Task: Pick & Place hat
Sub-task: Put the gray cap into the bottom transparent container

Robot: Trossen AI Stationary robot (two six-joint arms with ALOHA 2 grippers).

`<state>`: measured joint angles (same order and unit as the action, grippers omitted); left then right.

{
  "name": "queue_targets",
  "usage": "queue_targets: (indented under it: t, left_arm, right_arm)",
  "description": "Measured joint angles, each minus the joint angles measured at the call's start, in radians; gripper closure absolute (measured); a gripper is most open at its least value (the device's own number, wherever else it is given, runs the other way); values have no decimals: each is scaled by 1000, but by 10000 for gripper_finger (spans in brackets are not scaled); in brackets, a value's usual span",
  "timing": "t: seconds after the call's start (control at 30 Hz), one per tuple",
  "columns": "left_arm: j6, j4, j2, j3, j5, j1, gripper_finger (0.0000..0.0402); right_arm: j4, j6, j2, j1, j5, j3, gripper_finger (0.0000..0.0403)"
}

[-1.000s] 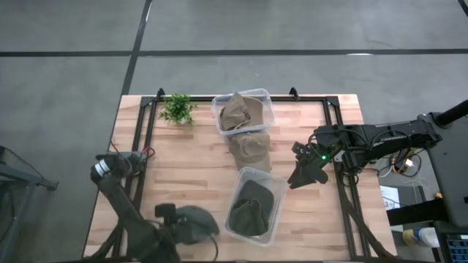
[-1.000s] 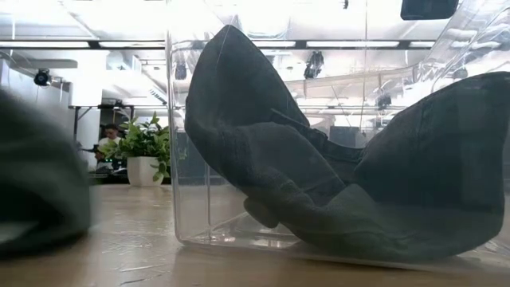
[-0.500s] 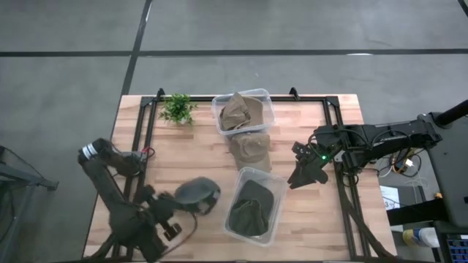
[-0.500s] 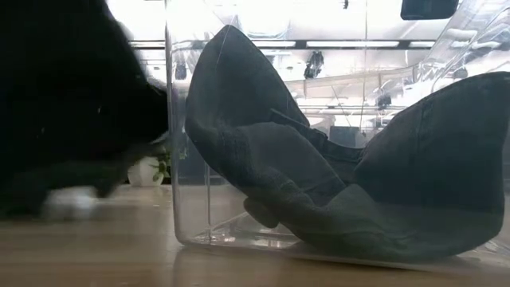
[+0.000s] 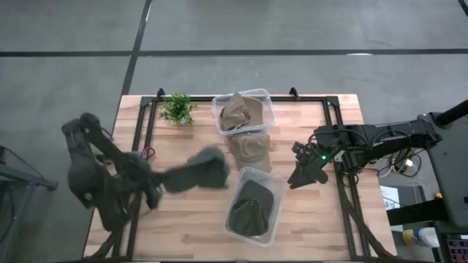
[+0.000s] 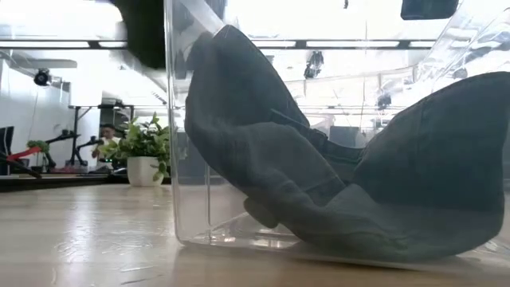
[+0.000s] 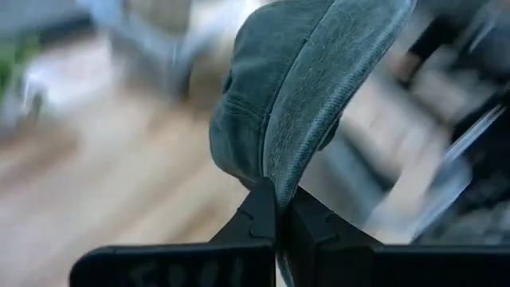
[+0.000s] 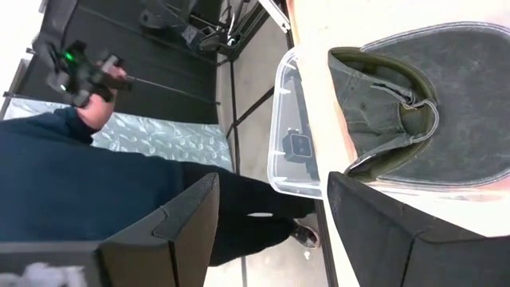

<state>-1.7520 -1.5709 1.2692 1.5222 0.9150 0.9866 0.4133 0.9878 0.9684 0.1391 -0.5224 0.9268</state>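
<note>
My left gripper is shut on a dark grey-green hat, which is in the air over the table, left of the near clear bin. In the left wrist view the hat stands up beyond the shut fingers. The near bin holds another dark green hat, which slumps against the bin's wall in the low view. My right gripper is open and hovers right of that bin, holding nothing. My left gripper pinches the hat's thin edge between its two fingers. The hat is lifted clear of the table and stretches away from the fingertips toward the table's right. Whether the edge is one layer or several, I cannot tell.
A far clear bin holds a tan hat. Another tan hat lies on the table between the bins. A small potted plant stands at the far left. A person in a blue top stands off the table's near side.
My left gripper has lifted the dark hat from the table's near-left part and carried it up and toward the far edge, to beside the near bin. The arm has swung out to the left as it went. The right arm has kept still.
</note>
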Motion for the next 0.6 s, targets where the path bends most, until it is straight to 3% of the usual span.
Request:
queue_targets:
  t: [0.13, 0.23, 0.47, 0.6]
  left_arm:
    - [61, 41, -117, 19, 367, 31, 396]
    - [233, 224, -194, 15, 632, 50, 396]
    - [419, 475, -249, 22, 644, 42, 396]
    - [578, 611, -233, 23, 564, 90, 396]
  right_arm:
    - [0, 3, 0, 0, 0, 0, 174]
    - [0, 1, 0, 0, 0, 0, 174]
    - [0, 3, 0, 0, 0, 0, 174]
    - [0, 0, 0, 0, 0, 0, 174]
